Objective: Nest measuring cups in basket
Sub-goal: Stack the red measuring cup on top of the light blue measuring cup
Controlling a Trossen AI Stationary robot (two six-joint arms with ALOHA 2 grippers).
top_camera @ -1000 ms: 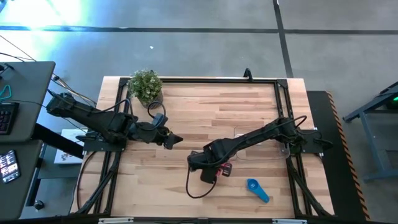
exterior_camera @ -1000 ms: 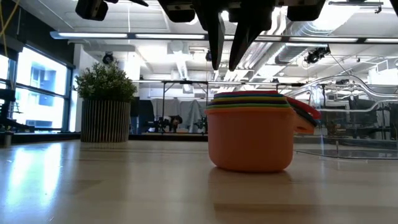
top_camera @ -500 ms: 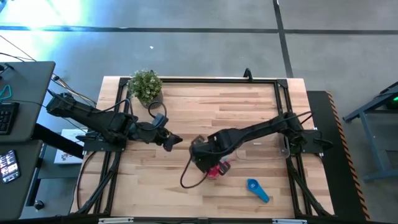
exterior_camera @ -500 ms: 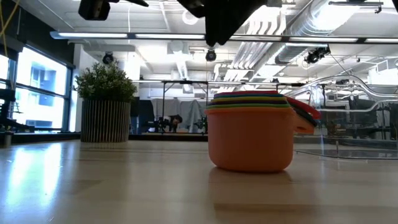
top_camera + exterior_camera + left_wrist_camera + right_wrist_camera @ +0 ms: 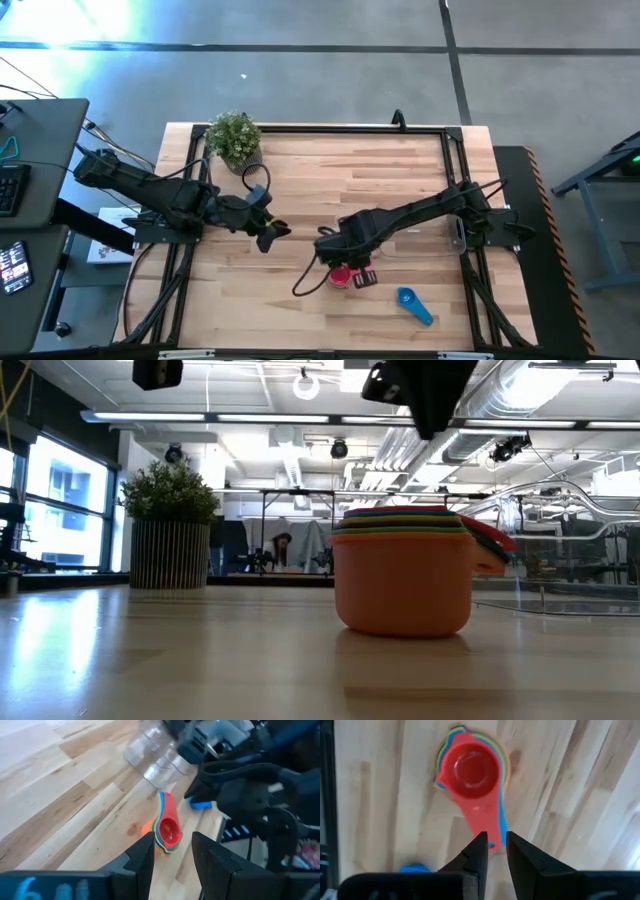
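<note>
Several measuring cups sit nested in one stack (image 5: 342, 275), the orange outermost cup standing on its base on the table (image 5: 405, 575) and a red-pink cup on top (image 5: 475, 769). Their handles (image 5: 487, 827) fan out to one side. A blue cup (image 5: 413, 305) lies alone nearer the table's near edge. The clear basket (image 5: 425, 238) rests on the table to the right, under the right arm. My right gripper (image 5: 357, 272) hangs above the stack's handles (image 5: 430, 420), narrowly open and touching nothing. My left gripper (image 5: 268, 236) hovers open to the left of the stack (image 5: 172, 851).
A potted green plant (image 5: 234, 138) stands at the table's far left corner (image 5: 170, 525). The basket's clear wall (image 5: 575, 575) shows behind the stack. A cable (image 5: 305, 283) loops from the right gripper onto the wood. Bare wood lies between the two grippers.
My right gripper has moved from the stack's left side toward the right, now over its handles, and has risen, so that only its tip shows at the top of the low view. It has turned on the way. The stack has stayed where it was.
</note>
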